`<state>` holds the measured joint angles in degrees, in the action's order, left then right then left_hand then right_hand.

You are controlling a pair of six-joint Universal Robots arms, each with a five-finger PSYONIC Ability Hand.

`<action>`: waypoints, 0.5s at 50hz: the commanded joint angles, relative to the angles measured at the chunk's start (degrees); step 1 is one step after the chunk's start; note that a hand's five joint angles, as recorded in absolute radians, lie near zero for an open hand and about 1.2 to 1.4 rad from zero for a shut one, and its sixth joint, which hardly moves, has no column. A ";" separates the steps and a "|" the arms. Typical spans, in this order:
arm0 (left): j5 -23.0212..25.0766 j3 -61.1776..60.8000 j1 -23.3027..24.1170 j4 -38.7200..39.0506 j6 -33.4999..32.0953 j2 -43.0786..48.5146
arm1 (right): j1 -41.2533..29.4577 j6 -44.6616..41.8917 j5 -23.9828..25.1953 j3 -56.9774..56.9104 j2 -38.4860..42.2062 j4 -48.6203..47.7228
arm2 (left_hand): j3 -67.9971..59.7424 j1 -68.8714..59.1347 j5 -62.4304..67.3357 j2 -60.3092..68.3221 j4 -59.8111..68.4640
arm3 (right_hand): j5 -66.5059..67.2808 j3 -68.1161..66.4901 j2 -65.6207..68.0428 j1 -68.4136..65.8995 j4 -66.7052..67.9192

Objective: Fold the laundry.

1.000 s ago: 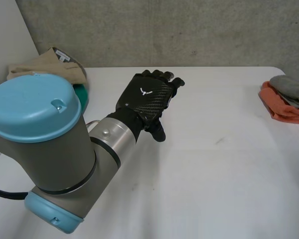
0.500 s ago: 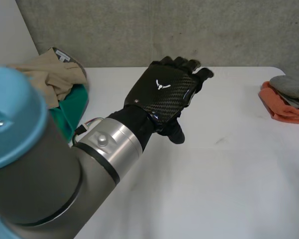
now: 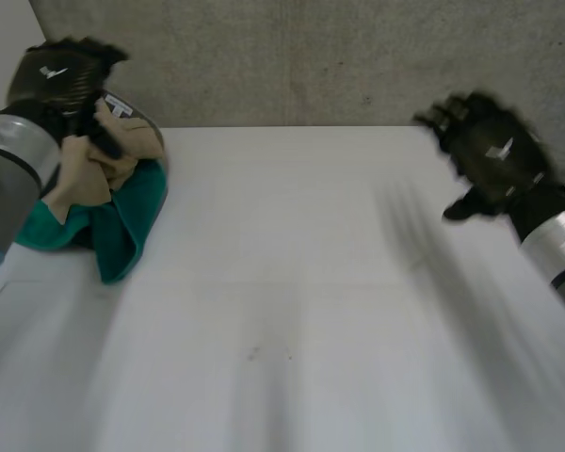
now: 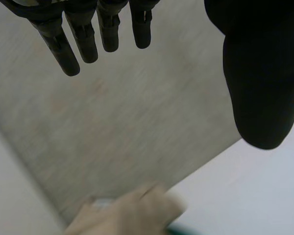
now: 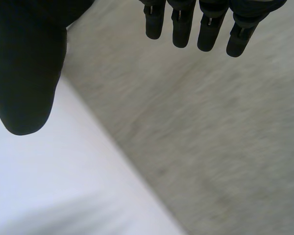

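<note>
Most of the near bench (image 3: 292, 311) lies bare, and that is the change: half a second ago the left arm (image 3: 9, 179) reached across its middle, and it has since swung back to its own side. The right arm (image 3: 560, 250) has meanwhile come in from the right edge.

Farther back, at the far left corner, lies the heap of laundry (image 3: 104, 188). A green cloth (image 3: 132, 212) spills toward the near side, with a tan cloth (image 3: 89, 174) bunched on top. Nothing is spread on the bench yet, so folding of the next piece has not begun. I judge the swing back to the heap as the start of picking a piece to lay out on the freed space.

The left robot hand (image 3: 61, 71) hangs over the tan cloth with its back to the head camera. In its wrist view the fingers (image 4: 68, 54) are straight, the thumb stands well apart, and nothing lies between them, so it is open and empty. The tan cloth shows below the palm; whether the robot hand touches it I cannot tell.

The right robot hand (image 3: 494, 155) is raised over the far right of the bench. Its fingers (image 5: 181, 29) are straight and point toward the grey wall (image 3: 311, 56), thumb apart, holding nothing
</note>
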<state>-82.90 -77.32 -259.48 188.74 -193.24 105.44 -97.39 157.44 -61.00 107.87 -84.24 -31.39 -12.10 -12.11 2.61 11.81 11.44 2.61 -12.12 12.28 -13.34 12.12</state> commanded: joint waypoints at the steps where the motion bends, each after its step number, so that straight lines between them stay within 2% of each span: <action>1: 1.25 12.01 -7.53 4.52 -9.77 19.08 | -1.40 -11.98 -2.29 1.12 7.24 10.46 | 0.55 0.56 -1.05 -0.25 0.11 | -2.61 2.12 -2.28 3.34 -2.12; 7: 4.06 21.77 -10.60 4.97 -15.32 30.60 | -0.70 -14.88 -2.20 2.25 9.89 13.19 | -3.31 -3.30 2.80 3.60 3.97 | -2.61 2.12 -2.28 3.34 -2.12; 8: 4.15 23.87 -10.78 4.97 -15.50 32.44 | -0.70 -14.97 -2.28 2.34 9.89 13.28 | -15.65 -15.64 15.14 15.94 16.31 | -2.61 2.12 -2.28 3.34 -2.12; 11: 4.42 25.64 -10.43 5.05 -15.41 33.95 | -0.61 -14.97 -2.20 2.78 9.98 13.28 | -39.41 -39.40 38.91 39.70 40.07 | -2.61 2.12 -2.28 3.34 -2.12; 12: 4.42 26.34 -10.17 5.05 -15.24 34.13 | -0.52 -14.97 -2.20 2.78 9.98 13.28 | -62.47 -62.46 61.97 62.76 63.13 | -2.61 2.12 -2.28 3.34 -2.12; 13: 4.42 26.44 -9.99 4.97 -15.06 34.04 | -0.52 -14.89 -2.28 2.78 9.98 13.28 | -67.84 -67.83 67.34 68.14 68.50 | -2.61 2.12 -2.28 3.34 -2.12; 15: 4.24 26.17 -9.03 4.97 -14.71 33.78 | -0.35 -14.54 -2.20 2.78 9.71 13.28 | -67.90 -67.89 67.39 68.19 68.56 | -2.61 2.12 -2.28 3.34 -2.12; 18: 4.24 25.03 -4.90 4.44 -13.22 30.72 | -0.34 -14.18 -2.37 2.44 8.66 13.20 | -67.90 -67.89 67.39 68.19 68.56 | -2.61 2.12 -2.28 3.34 -2.12; 25: 6.69 14.49 4.67 6.02 -1.71 15.60 | 0.53 -13.92 -5.88 1.91 5.67 12.84 | -67.90 -67.89 67.39 68.19 68.56 | -2.61 2.12 -2.28 3.34 -2.12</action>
<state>-78.25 -54.51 -262.62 193.64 -203.81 132.56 -97.54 143.18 -63.99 110.27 -76.04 -18.25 -68.06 -64.74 56.00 68.38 68.48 2.61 -12.11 12.28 -13.34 12.11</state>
